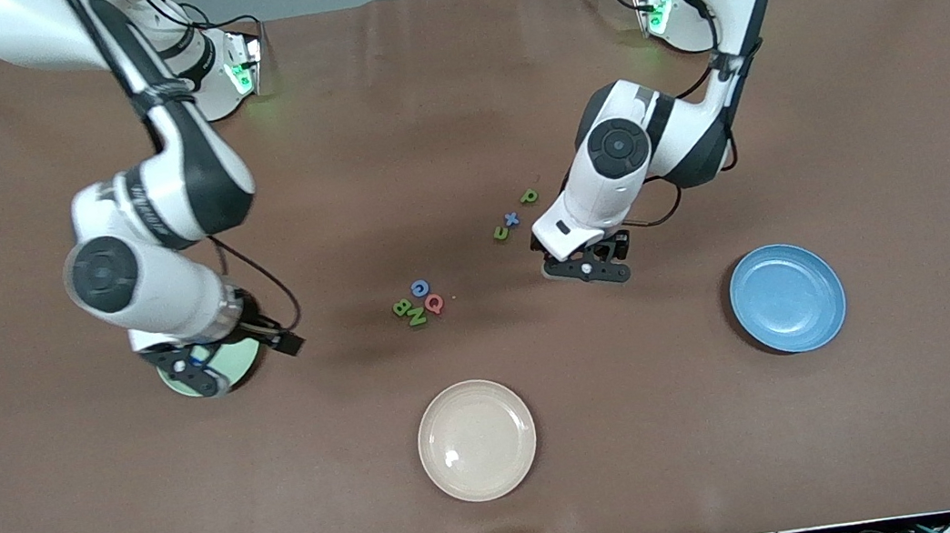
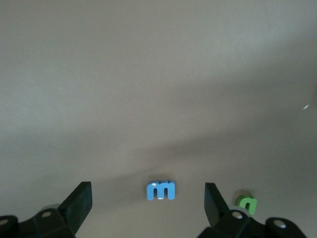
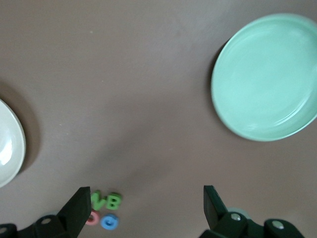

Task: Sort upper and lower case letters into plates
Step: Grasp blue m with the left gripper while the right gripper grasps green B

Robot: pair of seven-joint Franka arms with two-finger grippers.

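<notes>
Blue m [image 2: 161,190] between spread left claw [image 2: 148,201] fingers

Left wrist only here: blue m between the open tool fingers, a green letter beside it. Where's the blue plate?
Observer: The blue plate lies toward the left arm's end of the table, nearer to the front camera than the green p.
Operator: And the capitals?
Observer: The capitals cluster, B, N, G and Q, lies on the cloth toward the right arm's end from the blue x.
Operator: Right arm?
Observer: The right tool hangs open over the mint plate, holding nothing.
</notes>
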